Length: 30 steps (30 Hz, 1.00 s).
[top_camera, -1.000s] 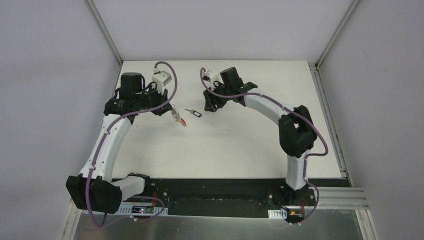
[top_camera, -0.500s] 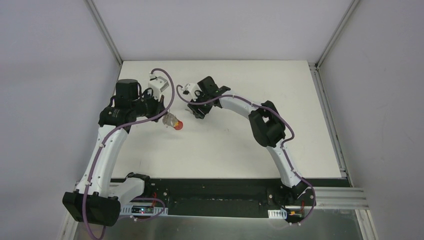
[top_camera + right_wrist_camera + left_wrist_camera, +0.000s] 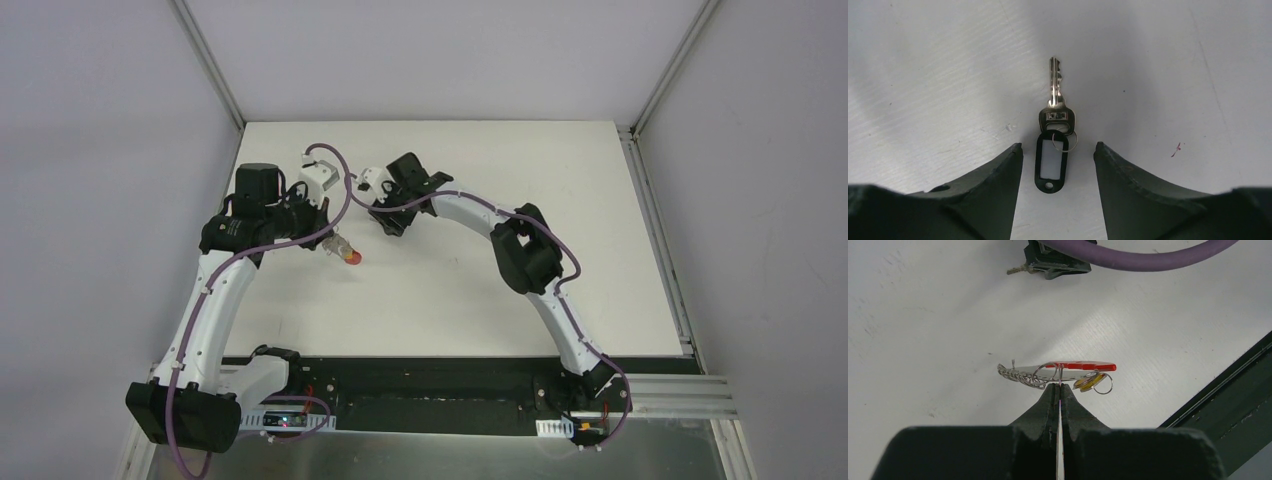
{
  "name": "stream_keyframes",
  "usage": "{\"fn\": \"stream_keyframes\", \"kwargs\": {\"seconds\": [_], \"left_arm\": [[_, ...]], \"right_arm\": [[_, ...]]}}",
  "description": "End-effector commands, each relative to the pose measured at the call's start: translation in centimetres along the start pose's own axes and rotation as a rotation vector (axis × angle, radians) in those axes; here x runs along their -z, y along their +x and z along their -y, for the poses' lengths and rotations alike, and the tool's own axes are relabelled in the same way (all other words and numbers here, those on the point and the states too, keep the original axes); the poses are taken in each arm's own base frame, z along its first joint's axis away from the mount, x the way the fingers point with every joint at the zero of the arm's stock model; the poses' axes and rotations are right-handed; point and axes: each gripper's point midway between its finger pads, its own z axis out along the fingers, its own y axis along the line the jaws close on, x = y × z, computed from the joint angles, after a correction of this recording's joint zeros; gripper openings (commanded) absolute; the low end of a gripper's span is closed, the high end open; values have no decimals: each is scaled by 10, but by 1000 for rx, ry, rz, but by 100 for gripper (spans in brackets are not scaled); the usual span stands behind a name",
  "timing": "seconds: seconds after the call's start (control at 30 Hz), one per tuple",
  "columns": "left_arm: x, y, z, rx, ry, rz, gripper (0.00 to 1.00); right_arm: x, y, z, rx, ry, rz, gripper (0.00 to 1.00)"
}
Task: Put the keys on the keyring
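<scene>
Looking down from the top camera, the left gripper [image 3: 338, 243] is pinched shut on the keyring [image 3: 352, 257], holding it well above the white table [image 3: 450, 290], left of centre. Just beside it the right gripper [image 3: 388, 222] sits low, hiding the key from this angle.

Over to the left wrist: fingers [image 3: 1048, 400] clamped on one wire loop, the red band [image 3: 1083, 364] lying level, the silver loops [image 3: 1015, 375] fanned left, the orange tag [image 3: 1087, 384] dangling right.

Now the right wrist: jaws about half open, empty, straddling the key [image 3: 1057, 107]. It lies flat on the table, blade pointing away, with its black tag [image 3: 1050, 162] between the fingertips.

Best play, I'd say: close squarely on the silver head, not the floppy tag, so the key doesn't swivel during threading.
</scene>
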Motion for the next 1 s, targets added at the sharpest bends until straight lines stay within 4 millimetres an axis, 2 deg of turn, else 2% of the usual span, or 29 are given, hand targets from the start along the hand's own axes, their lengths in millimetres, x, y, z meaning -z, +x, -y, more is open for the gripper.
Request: {"fn": "stream_keyframes", "kwargs": {"seconds": [0.0,0.2,0.6,0.77,0.97], "left_arm": [[7,-8,-1,-33,-9,35,0],[6,-7,0,-34,-4,36,0],[5,-6,1,-37,-1,36,0],[6,-6,1,-42,0,36,0],[5,-7,3,-45,16,37,0]], "right_arm": [[0,-10,1,23,5,13,57],[-6,-11,-1,16,-2,16,52],[-11,-17,-4,2,-13,29,31],[-2,-23,-8,-25,-32,44,18],[21,-23,-11,-68,-51,52,5]]}}
